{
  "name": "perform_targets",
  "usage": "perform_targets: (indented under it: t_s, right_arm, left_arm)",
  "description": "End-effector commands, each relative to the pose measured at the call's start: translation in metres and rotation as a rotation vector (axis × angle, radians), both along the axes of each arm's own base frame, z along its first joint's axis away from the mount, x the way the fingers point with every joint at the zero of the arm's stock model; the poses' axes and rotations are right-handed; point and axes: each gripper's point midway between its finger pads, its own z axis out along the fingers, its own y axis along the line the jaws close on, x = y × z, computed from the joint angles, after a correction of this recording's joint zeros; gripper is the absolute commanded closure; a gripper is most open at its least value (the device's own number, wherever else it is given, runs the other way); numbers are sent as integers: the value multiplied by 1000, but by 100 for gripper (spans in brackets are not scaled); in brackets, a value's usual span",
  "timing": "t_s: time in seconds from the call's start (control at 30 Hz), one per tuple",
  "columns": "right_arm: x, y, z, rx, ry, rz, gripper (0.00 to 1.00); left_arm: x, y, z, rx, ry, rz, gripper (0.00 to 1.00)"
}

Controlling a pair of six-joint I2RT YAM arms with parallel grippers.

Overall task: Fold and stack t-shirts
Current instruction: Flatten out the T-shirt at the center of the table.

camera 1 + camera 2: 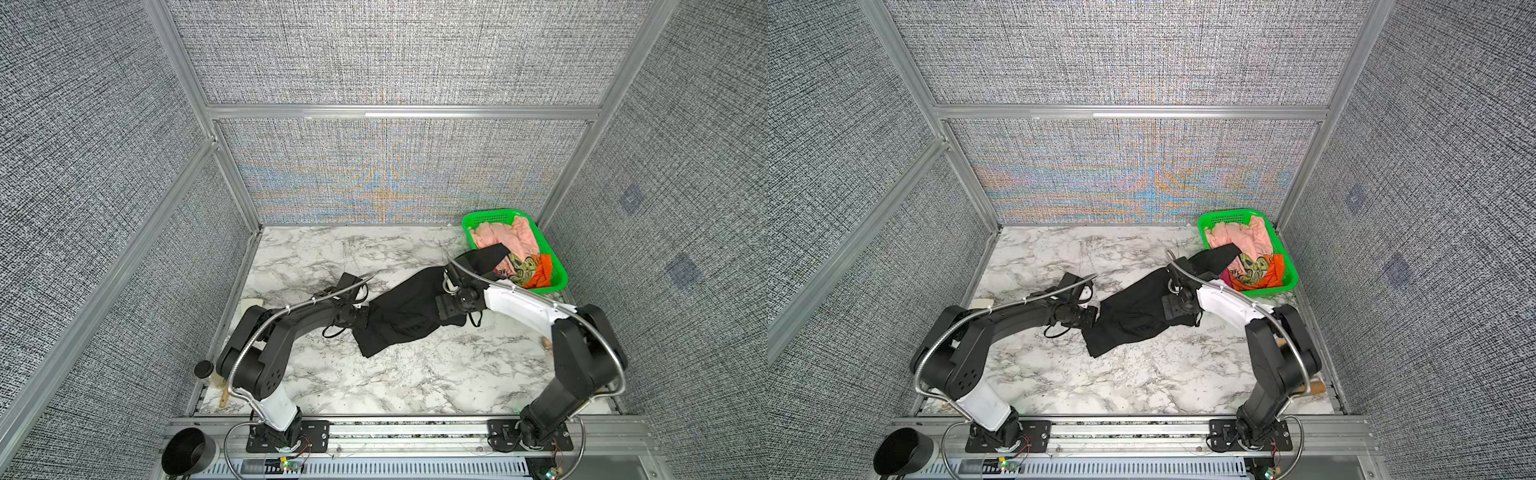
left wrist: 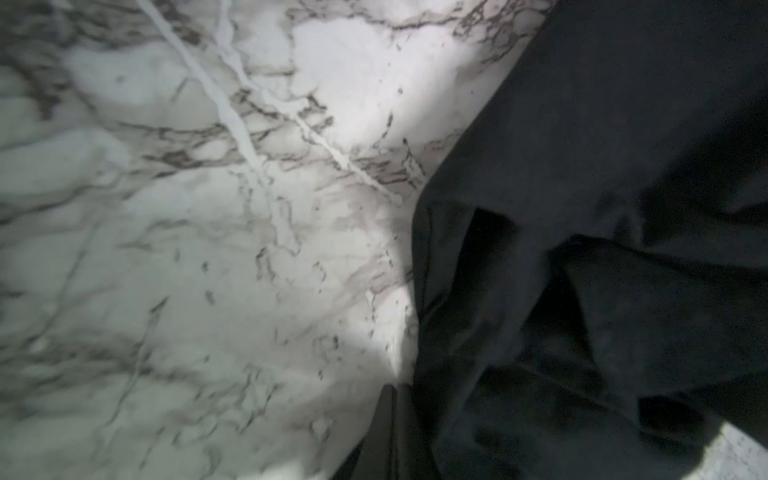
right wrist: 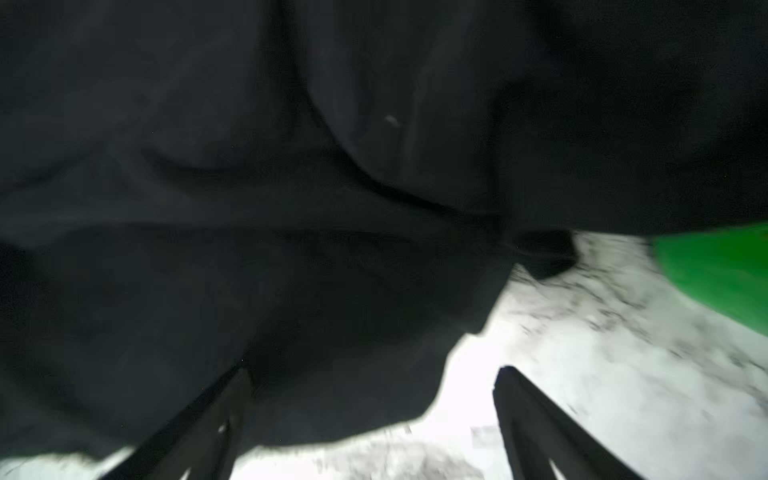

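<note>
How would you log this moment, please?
left gripper: shut on black tee | right gripper: open | other tees: in basket

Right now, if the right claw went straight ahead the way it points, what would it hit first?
Probably the black t-shirt: its cloth lies right ahead of the open right gripper. The green basket sits off to one side, though depth is blurry.

A white marble-patterned tabletop with grey veins [image 1: 374, 374] filled the floor of the cell. At 2 o'clock on it sat a bright green perforated plastic basket [image 1: 490, 220], seen in both top views [image 1: 1225, 217]. Grey woven fabric wall panels [image 1: 374, 50] in a silver aluminium frame [image 1: 399, 112] enclosed 3 sides. At 7 o'clock, off the tabletop, stood a black round cup [image 1: 187, 451], with a small black round knob [image 1: 203, 368] near it at 8 o'clock.
</note>
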Motion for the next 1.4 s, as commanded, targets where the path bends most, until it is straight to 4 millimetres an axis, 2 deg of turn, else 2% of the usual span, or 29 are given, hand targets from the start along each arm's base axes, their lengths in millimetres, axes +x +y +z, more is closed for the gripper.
perform_targets:
  t_s: [0.0, 0.07, 0.13, 0.2, 0.27, 0.3, 0.37, 0.43, 0.47, 0.5, 0.53, 0.6, 0.67, 0.77, 0.9, 0.97, 1.13, 1.27, 1.37]
  right_arm:
    - [21, 22, -15, 45, -28, 45, 5]
    - [26, 32, -29, 46, -4, 75, 17]
    - [32, 35, -38, 10, 10, 87, 48]
    - [38, 35, -39, -13, 2, 106, 67]
    - [46, 42, -27, 7, -25, 129, 96]
    - [50, 49, -14, 41, -51, 143, 100]
    - [56, 65, 17, 123, -107, 172, 100]
    - [60, 81, 62, 203, -183, 198, 100]
    - [60, 85, 81, 229, -209, 207, 100]
    - [59, 88, 102, 254, -238, 210, 100]
    - [58, 88, 119, 268, -255, 208, 100]
    - [53, 85, 137, 273, -263, 208, 100]
    - [45, 81, 139, 263, -241, 212, 100]
    - [33, 81, 131, 294, -204, 210, 100]
    - [28, 84, 128, 382, -211, 169, 100]
    - [28, 80, 123, 370, -207, 147, 100]
    - [32, 67, 119, 352, -226, 105, 100]
    - [38, 58, 121, 355, -241, 69, 100]
    - [37, 60, 117, 361, -232, 74, 100]
  left_arm:
    - [3, 16, 15, 43, -24, 61, 100]
    - [12, 25, 32, 31, -67, 91, 100]
    - [18, 26, 49, -34, -102, 95, 100]
    - [16, 29, 52, -25, -94, 88, 97]
    - [10, 34, 46, 5, -62, 90, 71]
    - [6, 37, 42, 16, -48, 98, 60]
    - [-4, 36, 36, 1, -30, 103, 48]
    - [-14, 28, 33, -46, -21, 98, 22]
    - [-18, 24, 33, -61, -21, 96, 5]
    - [-23, 21, 31, -69, -20, 95, 1]
    - [-25, 18, 28, -75, -15, 96, 1]
    - [-26, 11, 22, -96, -5, 93, 1]
    - [-24, 0, 18, -114, 1, 70, 1]
    - [-17, -16, 15, -114, -3, 28, 1]
    - [-5, -41, 29, -197, -65, -26, 3]
    - [1, -47, 31, -213, -84, -35, 4]
    - [15, -49, 6, -138, -39, -33, 18]
    - [24, -65, 5, -136, -45, -61, 21]
    - [30, -70, 0, -124, -42, -57, 26]
